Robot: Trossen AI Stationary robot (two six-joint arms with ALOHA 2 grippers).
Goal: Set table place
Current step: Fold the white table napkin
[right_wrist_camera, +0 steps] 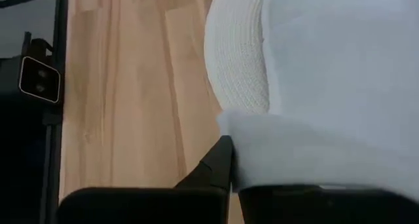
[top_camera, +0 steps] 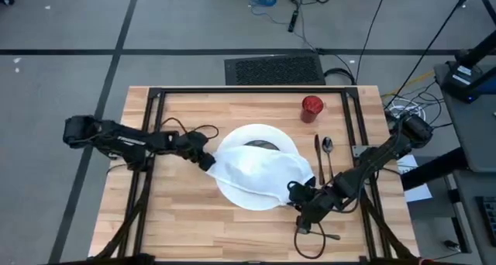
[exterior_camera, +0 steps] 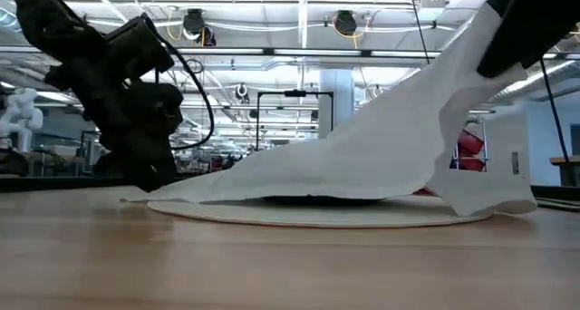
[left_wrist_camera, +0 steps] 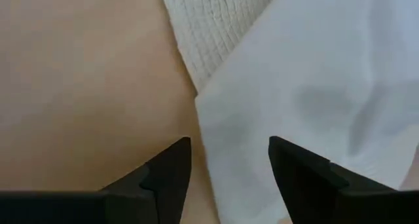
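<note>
A white cloth napkin (top_camera: pixel 262 172) lies draped over the large white plate (top_camera: pixel 232 189), hiding most of the dark bowl (top_camera: pixel 260 143) on it. My right gripper (top_camera: pixel 300 194) is at the plate's near right rim, shut on the napkin, whose right corner rises high in the low view (exterior_camera: pixel 471 65). My left gripper (top_camera: pixel 208 162) stands open at the plate's left rim. Its fingers (left_wrist_camera: pixel 171 175) straddle the napkin's left corner (left_wrist_camera: pixel 226 139), which lies low at the plate's edge; I cannot tell whether they touch it. The red cup (top_camera: pixel 311 107), knife (top_camera: pixel 317 158) and spoon (top_camera: pixel 328 150) lie on the table to the right. My right gripper pinches the napkin's right corner edge (right_wrist_camera: pixel 243 129) between its two fingers. That corner is lifted well above the table, and the cloth slopes down from it, drawn fairly taut, to the plate (exterior_camera: pixel 317 212). A loose flap (exterior_camera: pixel 494 197) hangs below the hold.
A fork (top_camera: pixel 322 235) lies on the wood near the table's front edge, just under my right arm. The black frame rails (top_camera: pixel 256 91) run along the far side and both ends. Bare wood shows at the near left (top_camera: pixel 186 226).
</note>
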